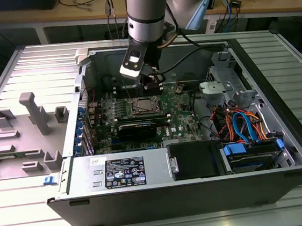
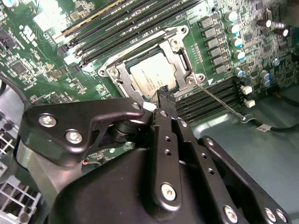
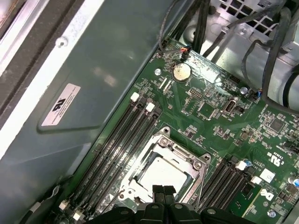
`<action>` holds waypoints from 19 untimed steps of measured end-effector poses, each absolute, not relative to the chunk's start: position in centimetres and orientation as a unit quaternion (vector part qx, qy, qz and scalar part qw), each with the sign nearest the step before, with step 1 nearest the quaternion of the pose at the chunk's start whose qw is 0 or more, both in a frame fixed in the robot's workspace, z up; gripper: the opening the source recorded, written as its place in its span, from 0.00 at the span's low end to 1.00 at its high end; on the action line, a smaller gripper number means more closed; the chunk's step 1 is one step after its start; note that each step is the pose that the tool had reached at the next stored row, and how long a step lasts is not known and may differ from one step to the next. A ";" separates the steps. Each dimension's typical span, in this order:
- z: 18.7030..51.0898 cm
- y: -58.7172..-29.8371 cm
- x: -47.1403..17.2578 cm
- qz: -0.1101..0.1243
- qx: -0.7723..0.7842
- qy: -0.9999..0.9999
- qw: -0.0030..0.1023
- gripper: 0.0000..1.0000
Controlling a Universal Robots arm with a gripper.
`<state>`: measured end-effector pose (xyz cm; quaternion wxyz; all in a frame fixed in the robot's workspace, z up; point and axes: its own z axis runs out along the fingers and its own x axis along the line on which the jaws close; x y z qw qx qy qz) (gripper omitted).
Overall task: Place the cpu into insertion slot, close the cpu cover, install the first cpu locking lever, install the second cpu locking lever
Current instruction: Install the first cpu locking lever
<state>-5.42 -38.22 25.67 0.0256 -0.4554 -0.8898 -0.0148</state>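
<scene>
Directly, the gripper (image 3: pixel 163 193) was seen with jaws pressed together and empty, the cpu (image 3: pixel 159 173) lying just beyond their tips, framed by the cpu cover (image 3: pixel 184 151).

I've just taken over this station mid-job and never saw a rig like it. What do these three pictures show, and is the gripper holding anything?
The machine is one robot arm with a gripper, reaching into an open computer case that lies on a metal table. The exterior view comes from a camera off the arm. Both wrist views come from cameras riding on the arm, looking past the black fingers at the green motherboard. The cpu already sits in the insertion slot, and the cpu cover appears to lie flat around it. In the second wrist view a thin metal lever sticks out from the slot's corner. The fingers are shut close above the slot, with nothing visible between them. A grey fixture stands at the exterior view's left.
</scene>
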 end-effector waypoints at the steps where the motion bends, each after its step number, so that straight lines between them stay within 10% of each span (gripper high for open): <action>1: 25.7 -38.2 -5.4 -0.014 -0.444 -0.895 0.026 0.11; 19: 25.7 -38.2 -6.6 -0.014 -0.419 -0.908 0.025 0.11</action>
